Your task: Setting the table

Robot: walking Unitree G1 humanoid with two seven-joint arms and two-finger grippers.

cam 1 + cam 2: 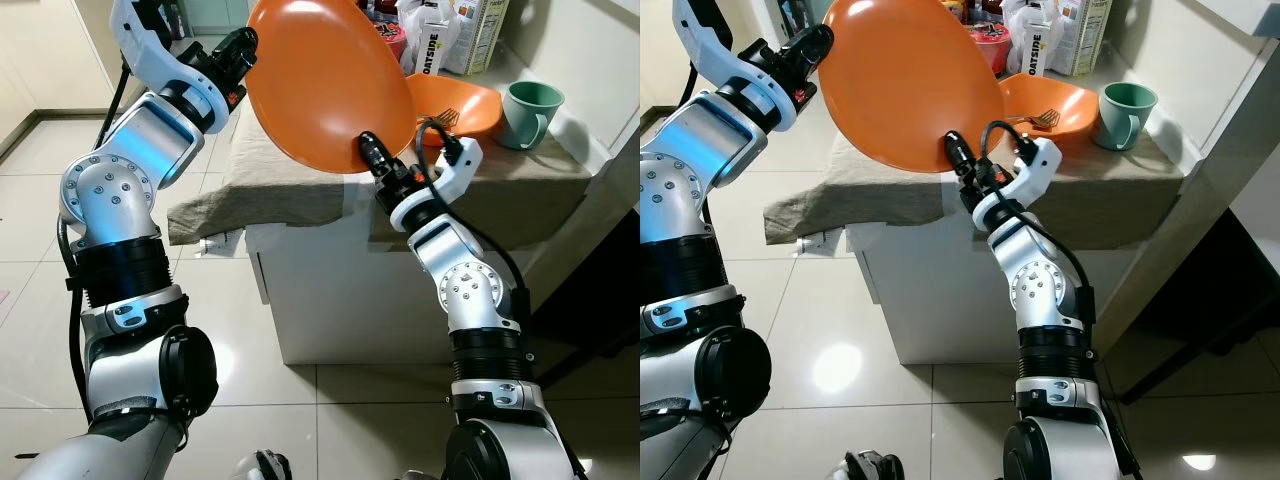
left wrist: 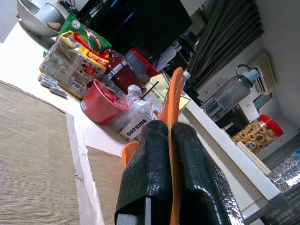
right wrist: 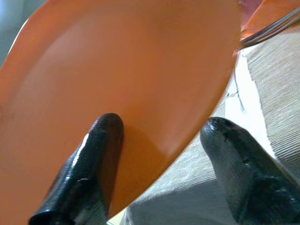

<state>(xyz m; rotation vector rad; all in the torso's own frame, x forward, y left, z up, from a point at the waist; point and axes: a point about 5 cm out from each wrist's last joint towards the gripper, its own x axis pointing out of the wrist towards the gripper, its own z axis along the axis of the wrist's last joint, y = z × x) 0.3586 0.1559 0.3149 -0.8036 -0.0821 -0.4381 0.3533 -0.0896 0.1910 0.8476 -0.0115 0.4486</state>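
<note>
Black fingers of the left gripper (image 2: 168,154) are pinched shut on the rim of an orange plate (image 1: 325,80), seen edge-on between the pads in the left wrist view. That grip sits at the plate's upper edge. At the opposite, lower edge the right gripper (image 1: 368,150) meets the plate with its fingers spread: in the right wrist view one finger lies against the plate's upper side while the other stands clear of the rim, so it props rather than clamps.

The plate hangs in the air over the near edge of the cloth-covered table (image 1: 260,190), steeply tilted. Its long axis runs from the left gripper's hold down to the right gripper, and its upper side faces the robot.

Beyond the right gripper, on the cloth, lies a second orange dish (image 1: 465,105) with a fork (image 1: 447,117) in it; further off stands a green mug (image 1: 532,112). Behind the plate are cartons and bags of food (image 1: 440,40).

The risk I judge greatest is a slip. Only one narrow pinch on a smooth rim carries the plate, and if the right gripper's prop shifts, the plate could swing on that pinch and drop to the tiled floor (image 1: 300,420). Lowering it while this tilted could also knock its low edge into the second dish.
</note>
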